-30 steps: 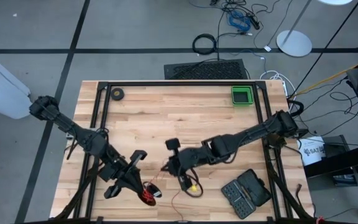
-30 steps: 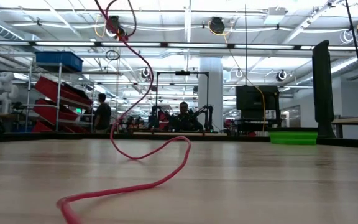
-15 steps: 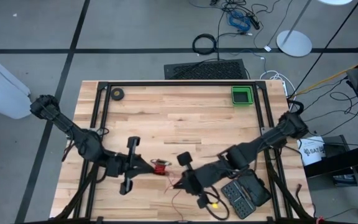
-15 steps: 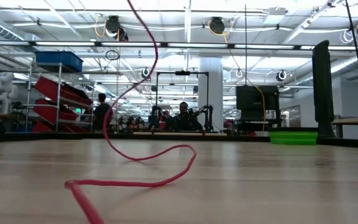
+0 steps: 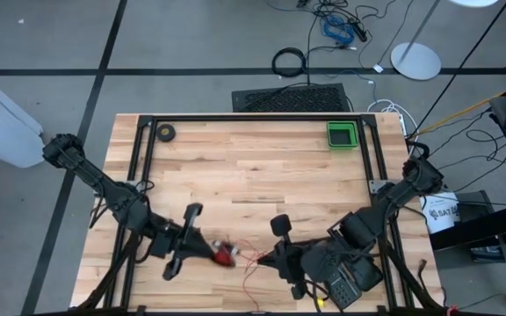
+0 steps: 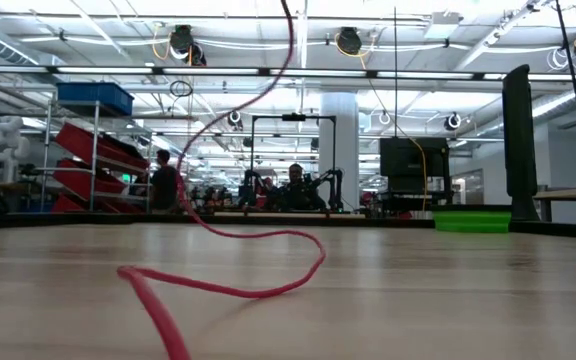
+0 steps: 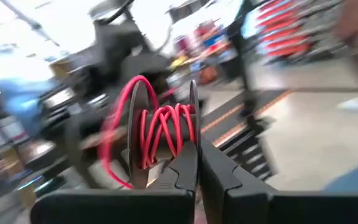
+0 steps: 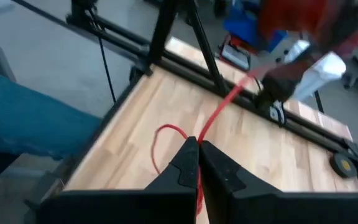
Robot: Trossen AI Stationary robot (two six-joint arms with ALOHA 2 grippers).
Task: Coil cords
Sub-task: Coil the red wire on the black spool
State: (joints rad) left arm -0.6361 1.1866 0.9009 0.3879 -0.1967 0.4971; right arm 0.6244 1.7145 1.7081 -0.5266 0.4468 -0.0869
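both tools work at the near edge of the counter (image 5: 262, 175). left tool (image 5: 211, 253) is pressed together on the cords (image 5: 224, 256), pinching a small red bundle well above the wood near the front, left of centre. seen from the left wrist, the fingers (image 7: 185, 165) are closed on a spool-like form with red wire (image 7: 163, 127) wound around it in loose crossing turns, and one larger loop stands out to the side. right tool (image 5: 279, 261) sits just right of it, fingers pressed together on a thin red strand that runs between the two tools. seen from the right wrist, the strand (image 8: 219, 112) leaves the closed fingertips (image 8: 188, 155) and rises taut toward the other arm, while a slack loop lies on the wood beside it. at counter height, a red wire (image 6: 218, 285) curls across the boards in an open bend and climbs out of the top of the picture.

beside the right arm, at the front right corner, a dark case (image 5: 350, 274) lies open, with rows of small slots; i cannot tell what they hold. farther back, a green tray (image 5: 342, 134) stands at the far right corner; its contents are not clear. a dark tape roll (image 5: 166, 132) lies at the far left corner, well apart from both arms. beyond the counter, a black cable loop (image 5: 289, 62) lies on the floor, and people (image 6: 164, 183) show in the room behind.
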